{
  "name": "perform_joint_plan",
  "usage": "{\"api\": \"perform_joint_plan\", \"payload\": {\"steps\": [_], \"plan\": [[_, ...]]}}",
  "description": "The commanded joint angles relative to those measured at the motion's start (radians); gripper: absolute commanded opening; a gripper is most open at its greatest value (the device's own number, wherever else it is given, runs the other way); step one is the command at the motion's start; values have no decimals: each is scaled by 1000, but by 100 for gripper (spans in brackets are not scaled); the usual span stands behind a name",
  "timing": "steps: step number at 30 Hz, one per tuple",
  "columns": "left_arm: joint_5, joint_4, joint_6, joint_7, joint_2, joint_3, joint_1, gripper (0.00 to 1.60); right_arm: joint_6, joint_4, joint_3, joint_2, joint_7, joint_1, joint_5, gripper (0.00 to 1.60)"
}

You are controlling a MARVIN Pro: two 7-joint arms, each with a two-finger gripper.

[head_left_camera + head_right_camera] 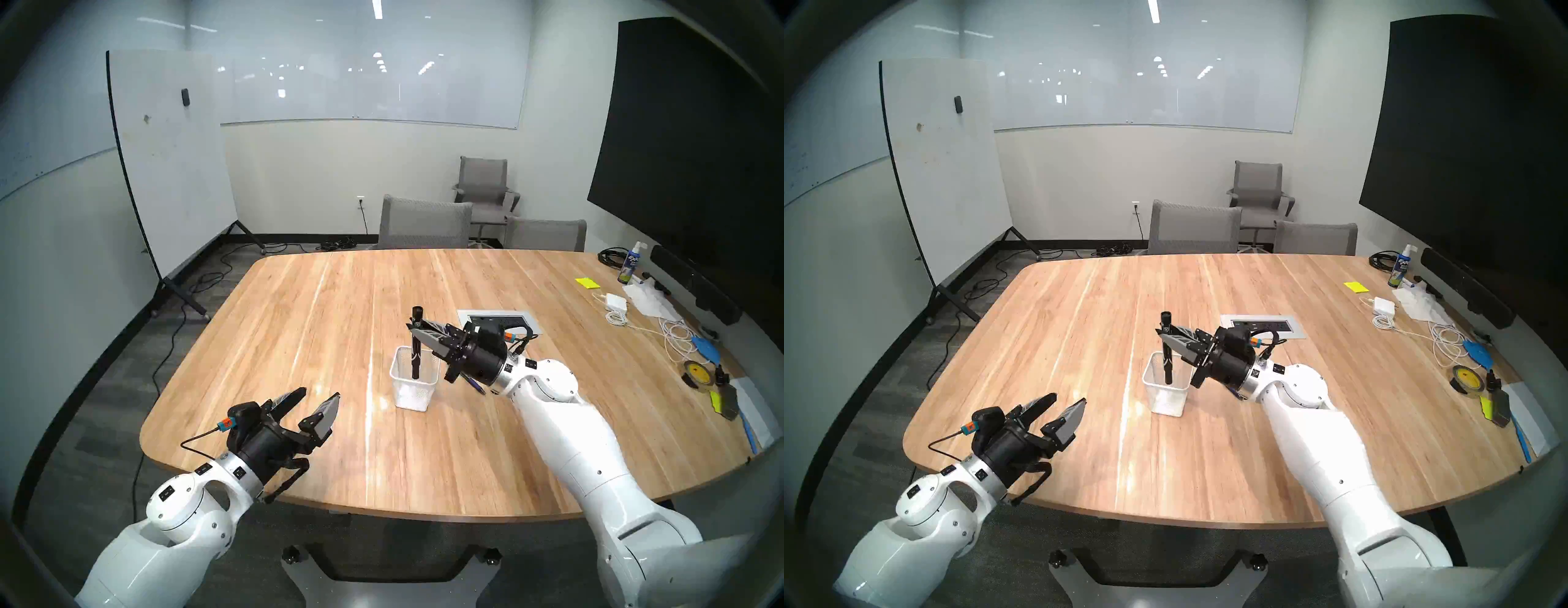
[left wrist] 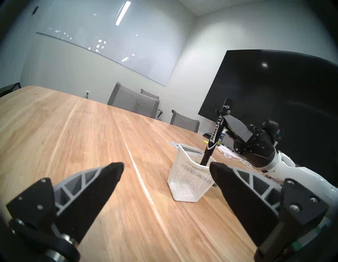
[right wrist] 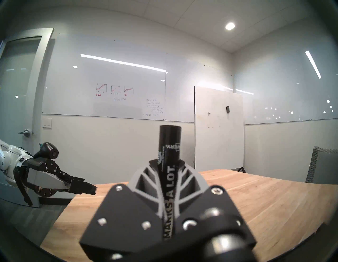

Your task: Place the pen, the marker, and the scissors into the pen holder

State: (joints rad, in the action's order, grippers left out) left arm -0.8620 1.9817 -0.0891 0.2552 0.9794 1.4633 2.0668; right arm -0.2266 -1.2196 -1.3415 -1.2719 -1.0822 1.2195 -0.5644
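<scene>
Left gripper idles wide, empty. Your right gripper clamps the marker, its tip probably inside the pen holder; keep it vertical before releasing.

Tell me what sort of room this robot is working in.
Most likely an office meeting room: a large wooden conference table with grey mesh office chairs at its far side, a glass whiteboard along the wall, and a big dark wall screen.
</scene>
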Motion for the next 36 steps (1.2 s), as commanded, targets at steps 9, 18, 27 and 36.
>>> {"api": "perform_joint_plan", "payload": {"steps": [9,18,27,36], "plan": [[1,21,-4,2,4,-1,-4,160,2,-22,-18,11,-6,29,-9,0],[0,18,-6,3,9,-1,-9,160,13,-13,-10,14,-8,43,0,0],[0,6,-12,12,14,-1,-13,160,31,-19,-13,22,-9,67,3,0],[-2,2,-10,16,19,-2,-17,160,50,-18,-14,26,-12,74,5,0]]}}
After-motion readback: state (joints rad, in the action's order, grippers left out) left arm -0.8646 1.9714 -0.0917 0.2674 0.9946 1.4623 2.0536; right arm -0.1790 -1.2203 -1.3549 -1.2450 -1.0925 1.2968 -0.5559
